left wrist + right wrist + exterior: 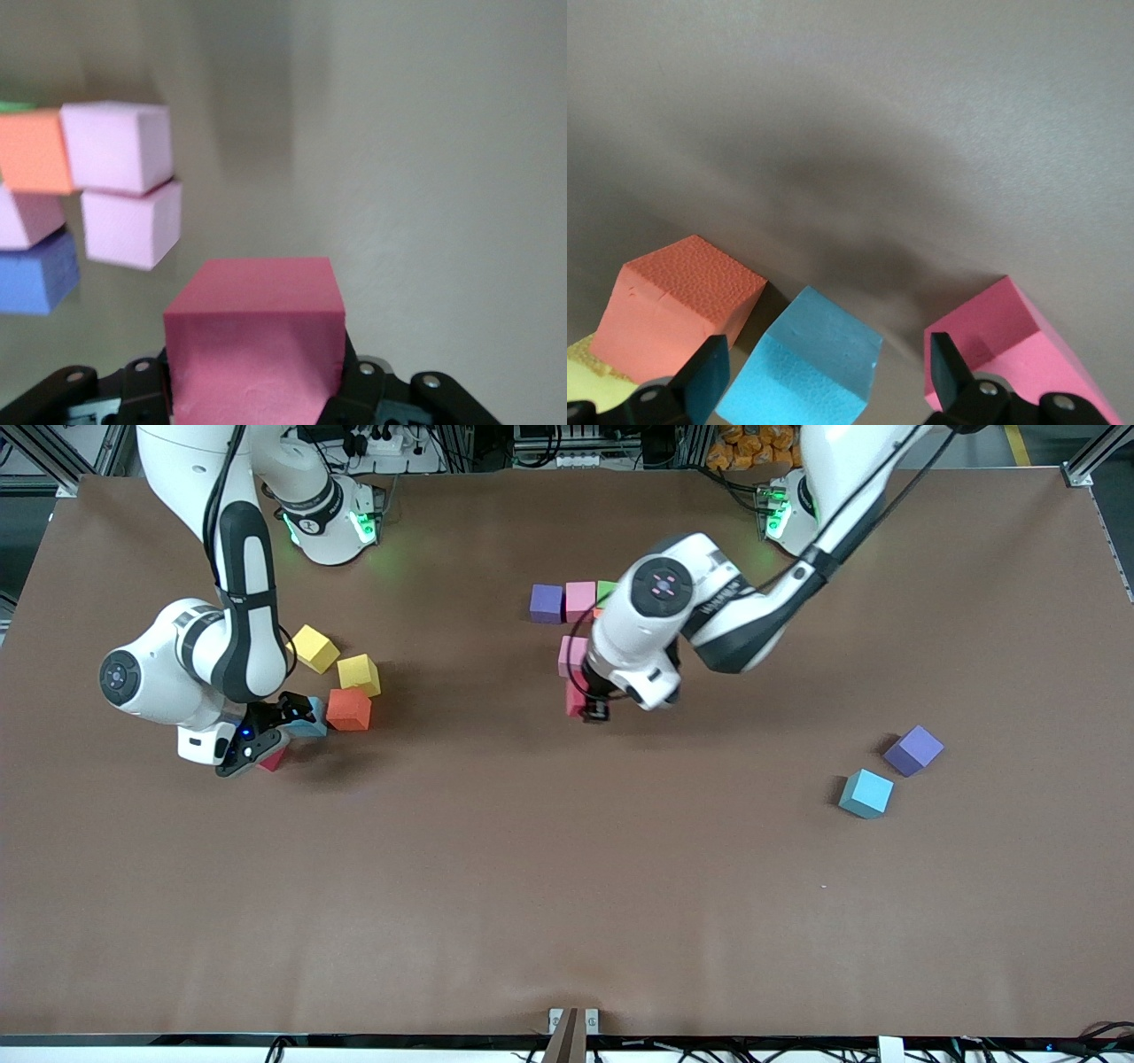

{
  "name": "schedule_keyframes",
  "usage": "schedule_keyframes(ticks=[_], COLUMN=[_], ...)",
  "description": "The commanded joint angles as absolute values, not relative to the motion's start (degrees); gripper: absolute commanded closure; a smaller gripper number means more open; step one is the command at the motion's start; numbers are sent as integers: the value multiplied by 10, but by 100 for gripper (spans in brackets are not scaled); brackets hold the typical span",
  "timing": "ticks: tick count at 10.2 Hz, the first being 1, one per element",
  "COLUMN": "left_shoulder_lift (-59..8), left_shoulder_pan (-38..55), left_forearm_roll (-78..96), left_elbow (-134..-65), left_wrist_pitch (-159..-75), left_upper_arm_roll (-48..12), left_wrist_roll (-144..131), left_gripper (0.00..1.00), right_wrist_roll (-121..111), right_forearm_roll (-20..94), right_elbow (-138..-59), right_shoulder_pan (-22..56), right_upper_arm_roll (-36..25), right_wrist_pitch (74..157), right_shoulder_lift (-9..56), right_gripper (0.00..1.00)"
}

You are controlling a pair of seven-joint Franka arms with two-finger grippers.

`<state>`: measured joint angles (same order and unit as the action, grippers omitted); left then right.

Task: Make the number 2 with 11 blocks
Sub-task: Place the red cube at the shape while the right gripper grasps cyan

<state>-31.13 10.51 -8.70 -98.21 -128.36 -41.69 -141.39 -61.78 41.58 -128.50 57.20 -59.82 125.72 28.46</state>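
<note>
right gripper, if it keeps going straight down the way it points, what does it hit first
Most likely the light blue cube: the open right gripper has it between its fingers, with the orange cube and a pink cube just outside. Height above it is unclear.

In mid-table, row of blocks (pixel 571 600); just beside it, nearer the camera, another block (pixel 571 654). Toward left arm's end, pair of blocks (pixel 866 793), near each other. Toward right arm's end, cluster of cubes (pixel 349 708)

Two glossy white Franka arms with black joint bands, black cables along their links, green-lit bases, round grey end caps, and black claws: left claw (pixel 595 713), right claw (pixel 257 746) showing a blue light.
</note>
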Motion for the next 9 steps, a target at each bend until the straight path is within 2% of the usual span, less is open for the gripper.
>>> schedule_keyframes(ticks=[1,6,9], left_shoulder_lift=[-338,-363,-372], left_shoulder_pan=[161,288,313], left_forearm_roll=[-82,-81,-83], left_elbow=[-955,-928,-929], left_wrist_pitch=[-1275,-1283,-1299], left_upper_arm_roll=[-408,-325,-319], left_wrist_roll=[-1464,-1540,-1579], left_gripper=[74,73,73], right_wrist_roll=[-626,-496,-407], right_forearm_roll=[420,429,431], right_elbow=[-1285,-1317,-1330], right_shoulder_pan=[574,577,586], right_upper_arm_roll=[-608,-608,-612], right_wrist_pitch=[1257,1228,1228], right_shoulder_lift=[271,267,269], right_gripper=[0,0,0])
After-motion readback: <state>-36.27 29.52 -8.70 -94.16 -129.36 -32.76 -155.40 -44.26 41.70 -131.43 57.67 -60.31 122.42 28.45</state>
